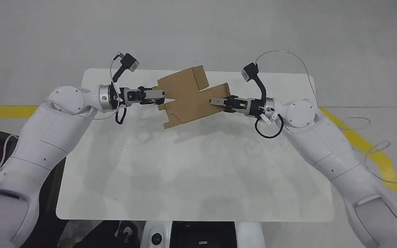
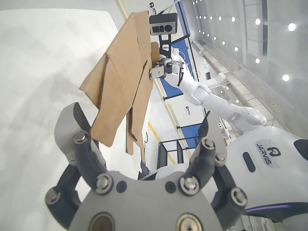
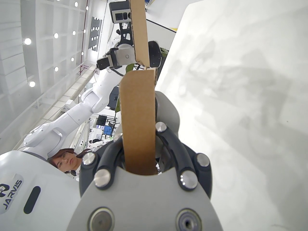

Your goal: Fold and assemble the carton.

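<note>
Brown carton (image 1: 186, 98) aloft, right gripper (image 1: 213, 101) clamping it, left gripper (image 1: 162, 96) spread

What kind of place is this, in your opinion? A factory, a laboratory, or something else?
Probably a large industrial hall or robot test lab: a high ceiling with rows of lights, a yellow floor line, and blue partition panels.

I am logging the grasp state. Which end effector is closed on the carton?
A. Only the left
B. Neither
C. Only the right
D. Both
C: a flap of the carton sits clamped in the right end effector, while the left end effector stands wide open.
</note>
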